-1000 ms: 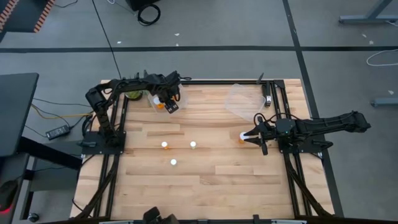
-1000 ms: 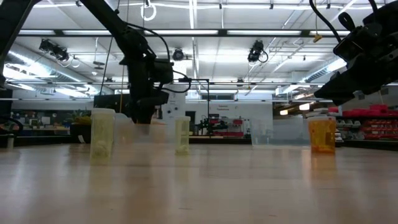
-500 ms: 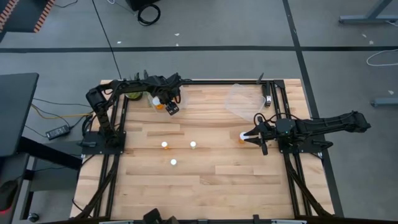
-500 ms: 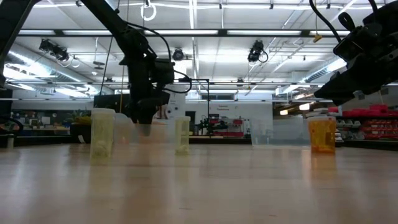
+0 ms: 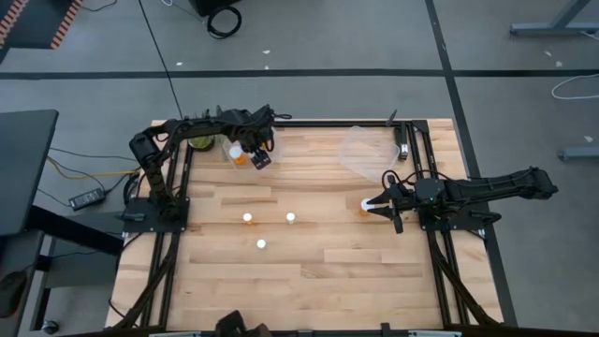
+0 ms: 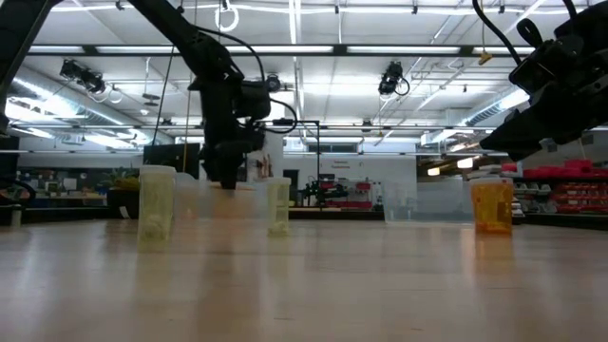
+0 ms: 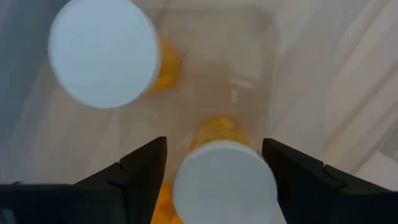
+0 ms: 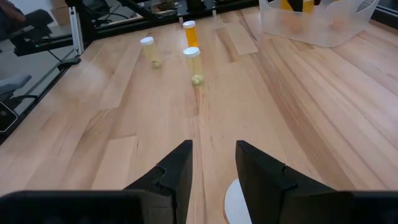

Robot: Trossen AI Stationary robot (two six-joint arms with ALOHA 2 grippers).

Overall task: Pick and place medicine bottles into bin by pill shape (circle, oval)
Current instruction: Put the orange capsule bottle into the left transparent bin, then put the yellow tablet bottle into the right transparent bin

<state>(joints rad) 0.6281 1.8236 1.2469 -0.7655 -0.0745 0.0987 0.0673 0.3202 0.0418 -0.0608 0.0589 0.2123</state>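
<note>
The left claw point(image 5: 255, 153) hovers over a clear bin point(image 5: 233, 153) at the far left of the wooden surface point(image 5: 309, 267), its fingers point(image 7: 140, 171) spread wide and gripping nothing, with two white-capped orange bottles point(image 7: 214, 177) in the bin beneath it. In front of that bin, three bottles point(image 5: 260, 244) stand on the surface near its middle. Farther right, the right claw point(image 5: 374, 205) is pinched narrow beside a bottle point(image 5: 363, 204), in front of a second clear bin point(image 5: 367, 150).

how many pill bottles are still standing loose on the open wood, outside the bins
4: three bottles mid-table, and one at the right gripper. Others sit inside the left bin.
</note>
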